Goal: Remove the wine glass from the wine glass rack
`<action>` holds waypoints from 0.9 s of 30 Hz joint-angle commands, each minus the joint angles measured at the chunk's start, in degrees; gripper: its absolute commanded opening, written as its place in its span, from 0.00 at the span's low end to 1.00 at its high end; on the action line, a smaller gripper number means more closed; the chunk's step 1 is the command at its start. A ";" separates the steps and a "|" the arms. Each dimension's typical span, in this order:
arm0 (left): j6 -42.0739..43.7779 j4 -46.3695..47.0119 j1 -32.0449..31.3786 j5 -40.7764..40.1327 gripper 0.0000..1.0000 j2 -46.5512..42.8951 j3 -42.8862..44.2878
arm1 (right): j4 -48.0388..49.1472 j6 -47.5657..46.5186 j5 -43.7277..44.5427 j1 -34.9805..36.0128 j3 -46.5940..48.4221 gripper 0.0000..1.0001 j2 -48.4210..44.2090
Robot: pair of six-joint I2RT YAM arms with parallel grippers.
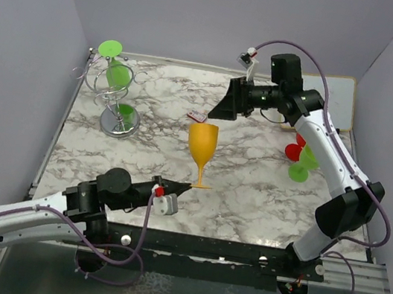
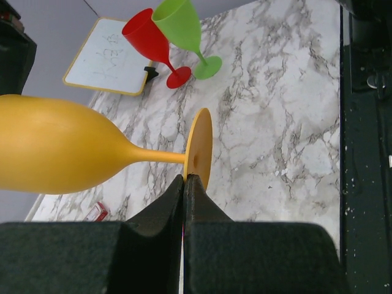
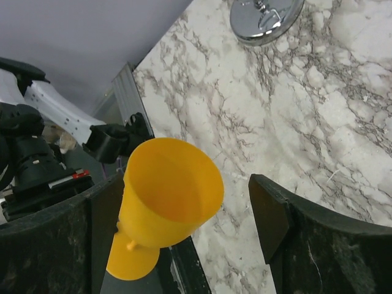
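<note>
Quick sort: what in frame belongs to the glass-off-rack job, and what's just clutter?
Job:
- wine glass rack
- hanging green glass on it
- yellow wine glass, held sideways above mid-table
- left gripper, shut at its foot
- right gripper, open just short of its bowl

Clutter:
- red glass
- standing green glass beside it
- white board
- small red-and-white item

White arms (image 1: 330, 148), black hands (image 1: 185, 185), purple cables (image 1: 145, 233)
</note>
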 commanded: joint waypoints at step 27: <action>7.97 -0.43 -11.93 -14.55 0.00 11.88 -2.26 | -11.95 -13.16 -8.21 5.68 -7.87 0.42 2.26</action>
